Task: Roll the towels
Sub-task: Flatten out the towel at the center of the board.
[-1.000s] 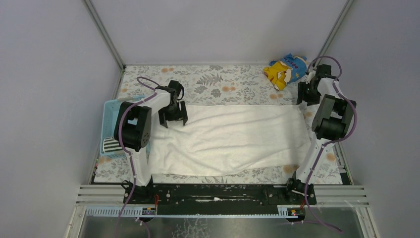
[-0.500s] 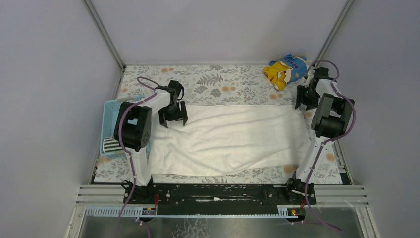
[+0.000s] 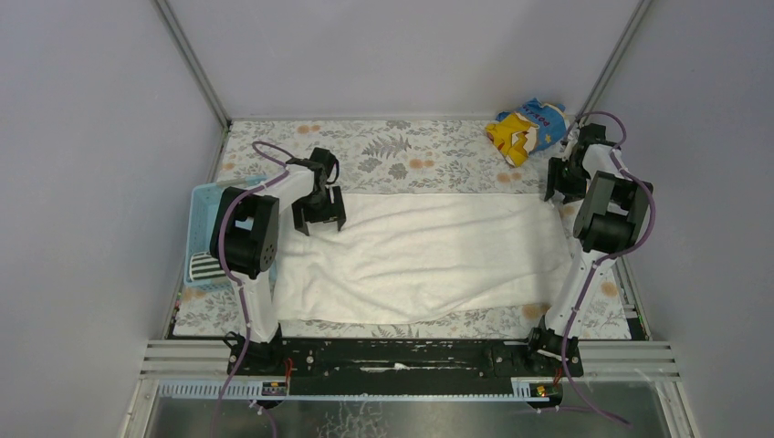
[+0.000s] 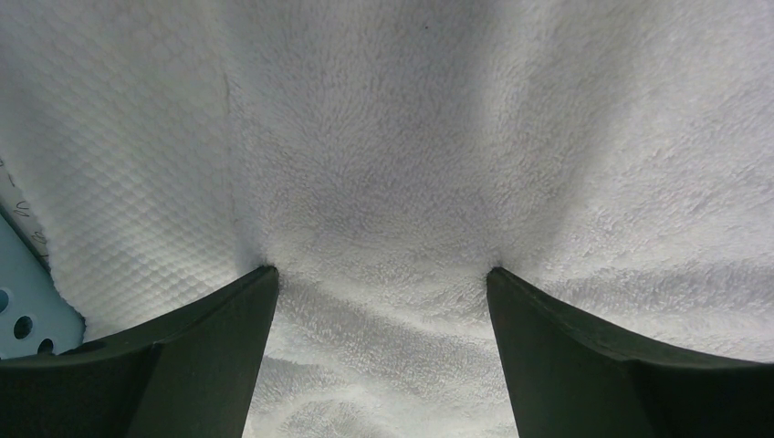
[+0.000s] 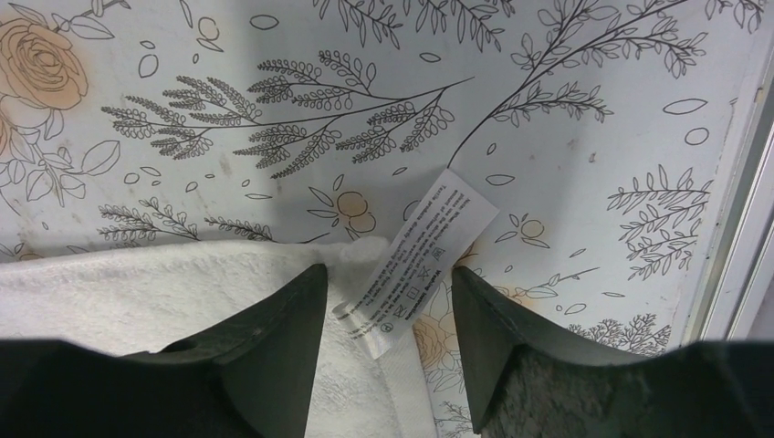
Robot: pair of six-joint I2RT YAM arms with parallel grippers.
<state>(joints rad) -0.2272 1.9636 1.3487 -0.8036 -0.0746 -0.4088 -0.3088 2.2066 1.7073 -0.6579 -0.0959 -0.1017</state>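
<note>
large white terry towel [image 3: 420,255] flat across the table's [image 3: 438,151] middle.
looks soft, limp; pinch its far corners. left gripper [image 4: 381,272] wide open on it, right gripper [image 5: 385,270] half open astride its label [image 5: 438,228], both empty.

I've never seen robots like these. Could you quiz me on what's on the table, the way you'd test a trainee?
1. True or false: the white towel is already rolled up.
2. What shows between the open fingers of the right gripper? A) a sponge B) the towel's care label C) a spoon
3. Fill in: the striped towel sits in the blue ____.
Key: 1 false, it lies spread flat. 2 B. 3 basket.
</note>
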